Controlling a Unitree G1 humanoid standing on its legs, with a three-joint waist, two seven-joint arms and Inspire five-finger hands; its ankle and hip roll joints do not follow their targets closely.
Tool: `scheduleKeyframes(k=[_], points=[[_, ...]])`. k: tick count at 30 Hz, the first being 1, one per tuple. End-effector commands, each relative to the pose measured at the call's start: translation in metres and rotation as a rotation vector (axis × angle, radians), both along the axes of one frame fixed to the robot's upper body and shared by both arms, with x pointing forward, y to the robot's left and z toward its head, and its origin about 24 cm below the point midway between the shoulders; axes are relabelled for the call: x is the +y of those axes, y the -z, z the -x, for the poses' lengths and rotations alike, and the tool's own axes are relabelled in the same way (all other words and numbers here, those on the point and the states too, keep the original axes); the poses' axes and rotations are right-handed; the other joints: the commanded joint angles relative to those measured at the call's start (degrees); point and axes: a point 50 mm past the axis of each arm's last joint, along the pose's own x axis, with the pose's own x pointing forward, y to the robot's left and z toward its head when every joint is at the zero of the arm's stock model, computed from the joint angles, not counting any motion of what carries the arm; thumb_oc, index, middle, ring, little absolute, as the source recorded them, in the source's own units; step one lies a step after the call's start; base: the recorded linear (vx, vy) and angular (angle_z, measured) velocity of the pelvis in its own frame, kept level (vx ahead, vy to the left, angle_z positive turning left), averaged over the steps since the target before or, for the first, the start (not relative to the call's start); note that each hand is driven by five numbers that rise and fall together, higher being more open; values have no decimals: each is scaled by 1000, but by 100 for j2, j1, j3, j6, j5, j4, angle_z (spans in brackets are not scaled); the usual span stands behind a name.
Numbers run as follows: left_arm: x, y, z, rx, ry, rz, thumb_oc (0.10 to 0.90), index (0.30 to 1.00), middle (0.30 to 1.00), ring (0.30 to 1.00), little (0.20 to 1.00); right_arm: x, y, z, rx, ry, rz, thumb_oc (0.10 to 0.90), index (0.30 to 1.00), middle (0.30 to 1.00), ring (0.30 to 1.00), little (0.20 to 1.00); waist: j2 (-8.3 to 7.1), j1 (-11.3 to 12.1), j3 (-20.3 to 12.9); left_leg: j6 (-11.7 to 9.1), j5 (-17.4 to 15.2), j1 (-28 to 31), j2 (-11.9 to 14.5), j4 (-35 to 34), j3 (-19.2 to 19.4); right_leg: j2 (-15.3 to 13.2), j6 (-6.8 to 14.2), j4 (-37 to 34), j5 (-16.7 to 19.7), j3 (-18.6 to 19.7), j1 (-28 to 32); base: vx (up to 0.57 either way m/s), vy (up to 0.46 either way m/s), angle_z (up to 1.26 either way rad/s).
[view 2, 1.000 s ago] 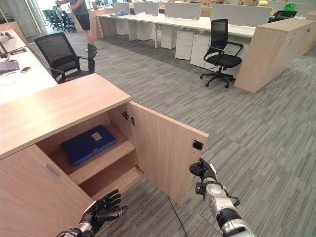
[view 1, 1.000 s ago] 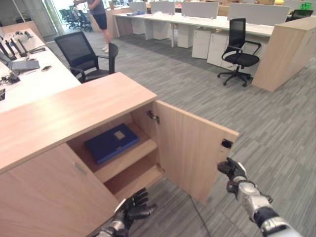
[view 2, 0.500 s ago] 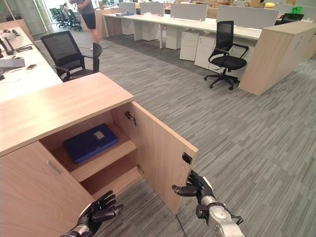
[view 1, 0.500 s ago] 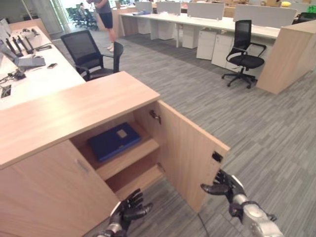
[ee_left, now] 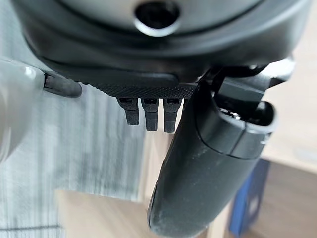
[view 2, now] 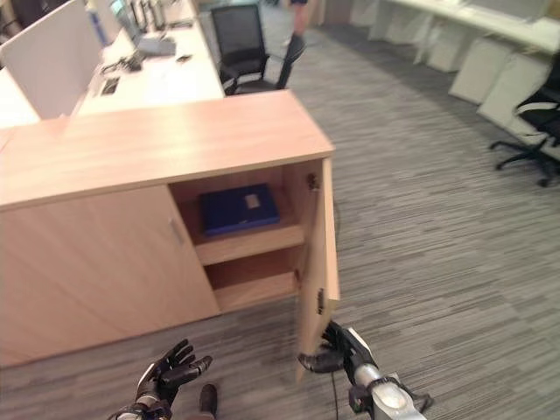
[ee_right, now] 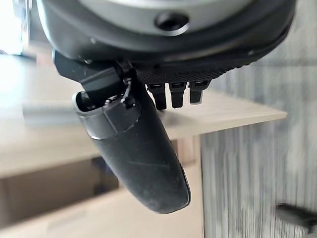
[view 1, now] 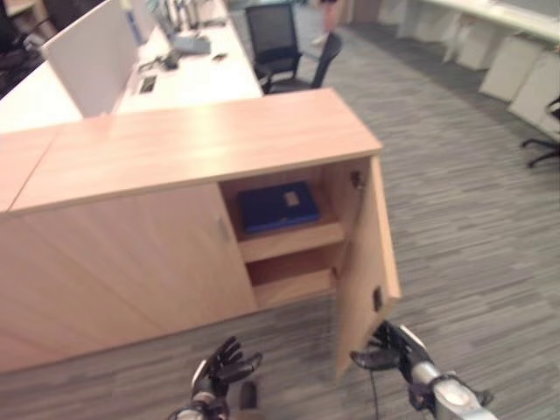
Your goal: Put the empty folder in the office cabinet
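The left eye view and right eye view look down from the robot's head, from a little way back, onto the wooden office cabinet (view 1: 201,140), its open door (view 2: 319,262) and the grey carpet (view 2: 420,227), with desks and an office chair (view 2: 241,44) beyond; both cover the same scene from slightly offset positions. The left wrist view looks along the left hand (ee_left: 198,163) from very close toward the cabinet's interior, where a blue folder (ee_left: 250,198) shows. The right wrist view looks along the right hand (ee_right: 138,153) from very close toward the cabinet and carpet, ground shared with the head views.
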Motion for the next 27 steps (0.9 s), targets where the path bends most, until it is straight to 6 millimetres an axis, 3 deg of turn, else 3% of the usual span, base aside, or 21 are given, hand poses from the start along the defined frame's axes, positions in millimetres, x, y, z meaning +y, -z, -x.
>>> scheduleKeyframes(k=[1,4,7,8,9,11,12,13,14,15,17,19,20,27], points=[[27,-39,-39,-232,22,-100,800,900,900,900,900,69,-66,-57,-363,-213,-212,800,900,900,900,900,-114,332,121,-328,-14,498,-61,-519,-515,328,108,164,-1220,487,460,160,110,113],[29,-45,-44,-243,60,-126,800,900,900,900,900,71,-69,-63,-376,-160,-242,800,900,900,900,900,-243,580,37,-153,-90,431,-307,-646,-706,89,195,623,-1241,152,519,49,138,91],[29,-50,-48,-262,92,-140,800,900,900,900,900,64,-68,-70,-370,-54,-284,800,900,900,900,900,-306,641,49,26,-205,474,-510,-735,-797,-236,332,1296,-1263,71,307,62,195,71],[30,-51,-48,-266,97,-147,800,900,900,900,900,60,-67,-73,-368,-7,-299,800,900,900,900,900,-288,645,59,78,-246,527,-560,-776,-836,-353,391,1577,-1170,95,226,26,204,52],[34,-53,-49,-268,102,-166,800,900,900,900,900,50,-70,-81,-382,83,-318,800,900,900,900,900,-270,638,141,268,-206,598,-723,-868,-818,-726,567,2300,-650,126,-29,49,214,56],[36,-54,-50,-268,102,-176,800,900,900,900,900,43,-73,-83,-397,133,-326,800,900,900,900,900,-239,616,182,302,-193,627,-744,-910,-903,-766,654,2645,-497,376,-206,26,110,67],[38,-56,-51,-270,100,-188,800,900,900,900,900,25,-73,-84,-410,247,-346,800,900,900,900,900,-185,539,206,305,-153,660,-716,-1026,-1148,-536,671,2739,-592,984,-434,113,16,49],[37,-57,-53,-279,114,-184,800,900,900,900,900,-1,-73,-84,-426,373,-333,800,900,900,900,900,-154,366,195,276,-140,754,-779,-1150,-1490,-119,516,2291,-1119,1646,-523,177,-15,56],[37,-59,-55,-287,116,-181,800,900,900,900,900,-11,-73,-86,-436,432,-324,800,900,900,900,900,-173,348,209,249,-181,812,-835,-1164,-1602,6,446,1950,-1289,1770,-482,157,-45,75],[37,-59,-55,-288,117,-181,800,900,900,900,900,-11,-74,-86,-438,432,-324,800,900,900,900,900,-164,346,206,248,-161,794,-824,-1164,-1608,25,435,1909,-1254,1758,-477,143,-150,102],[40,-61,-57,-292,126,-187,800,900,900,900,900,-44,-76,-94,-459,607,-306,800,900,900,900,900,-238,389,165,137,-243,839,-849,-1184,-1756,-36,452,982,-1001,1574,-454,102,-170,57],[41,-60,-56,-292,126,-184,800,900,900,900,900,-55,-74,-92,-457,660,-292,800,900,900,900,900,-266,355,134,127,-271,868,-859,-1189,-1818,2,470,851,-946,1654,-398,95,-88,21],[42,-60,-53,-289,124,-180,800,900,900,900,900,-77,-71,-88,-447,760,-273,800,900,900,900,900,-306,356,57,114,-314,930,-892,-1210,-1857,27,480,687,-864,1799,-283,169,-123,64],[42,-52,-40,-248,118,-150,800,900,900,900,900,-131,-63,-68,-403,953,-197,800,900,900,900,900,-284,337,-71,28,-339,1074,-822,-1230,-1886,116,468,351,-841,1680,76,85,-74,21]])
